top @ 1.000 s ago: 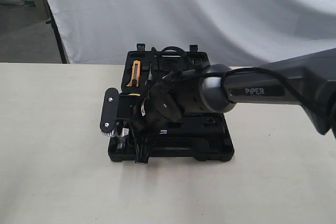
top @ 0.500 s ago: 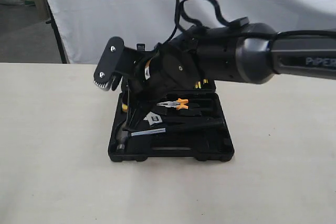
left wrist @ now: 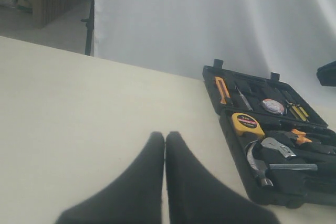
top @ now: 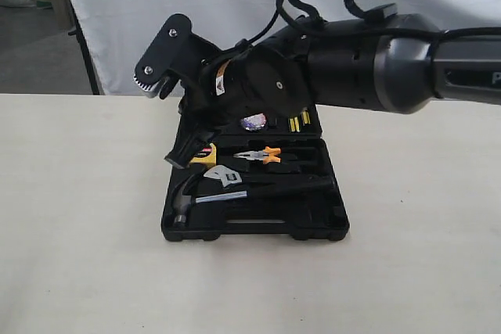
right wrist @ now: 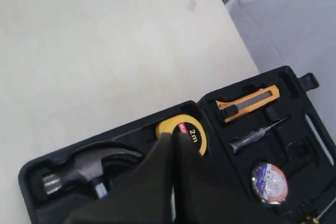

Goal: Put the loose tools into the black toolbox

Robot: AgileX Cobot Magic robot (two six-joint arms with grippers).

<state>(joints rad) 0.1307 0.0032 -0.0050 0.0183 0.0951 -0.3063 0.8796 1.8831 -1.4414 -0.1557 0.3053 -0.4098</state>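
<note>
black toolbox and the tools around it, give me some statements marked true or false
1. The steel claw hammer with black rubber handle lies in the flat black plastic toolbox. True.
2. The small silver adjustable wrench lies on the table outside the box. False: it is in the box, by the hammer's handle.
3. The right gripper holds the yellow tape measure. False: its jaws are shut on nothing.
4. The small round tape roll sits in the same half as the orange utility knife. True.
5. The left gripper is open. False: it is shut.
</note>
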